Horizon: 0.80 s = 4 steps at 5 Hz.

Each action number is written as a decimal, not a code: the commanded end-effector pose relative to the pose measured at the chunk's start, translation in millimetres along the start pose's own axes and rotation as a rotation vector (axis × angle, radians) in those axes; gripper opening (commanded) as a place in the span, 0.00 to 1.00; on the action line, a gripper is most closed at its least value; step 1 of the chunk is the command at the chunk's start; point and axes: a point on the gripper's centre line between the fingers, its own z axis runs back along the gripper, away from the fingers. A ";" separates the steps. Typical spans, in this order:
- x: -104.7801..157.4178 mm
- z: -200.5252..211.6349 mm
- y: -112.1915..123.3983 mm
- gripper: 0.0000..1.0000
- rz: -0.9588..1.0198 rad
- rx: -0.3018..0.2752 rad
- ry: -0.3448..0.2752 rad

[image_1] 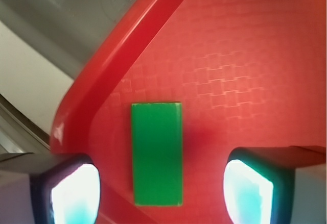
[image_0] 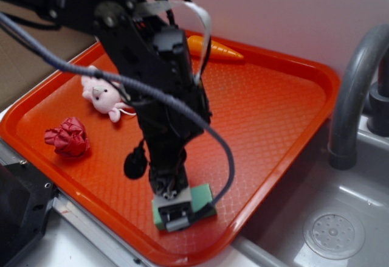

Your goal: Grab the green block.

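The green block [image_1: 157, 152] lies flat on the orange tray [image_1: 245, 55], close to the tray's near corner rim. In the exterior view the green block [image_0: 202, 197] shows partly under my gripper [image_0: 173, 213], which hangs right over it. In the wrist view my gripper [image_1: 161, 193] is open, one finger on each side of the block, with red tray showing in the gaps. Neither finger [image_1: 75, 191] touches the block.
On the tray [image_0: 267, 115] lie an orange carrot [image_0: 216, 49] at the back, a pink plush toy [image_0: 103, 93] and a crumpled red object [image_0: 68, 137] at the left. A grey sink with a drain [image_0: 333, 233] and a faucet pipe [image_0: 355, 97] stand to the right.
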 end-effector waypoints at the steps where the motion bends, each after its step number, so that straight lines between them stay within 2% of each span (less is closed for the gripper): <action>1: -9.2 -27.8 -2.7 1.00 -0.026 0.009 0.067; 3: -6.1 -49.6 -0.8 1.00 -0.010 0.016 0.132; 4: -7.5 -50.0 -3.4 0.00 -0.008 0.023 0.133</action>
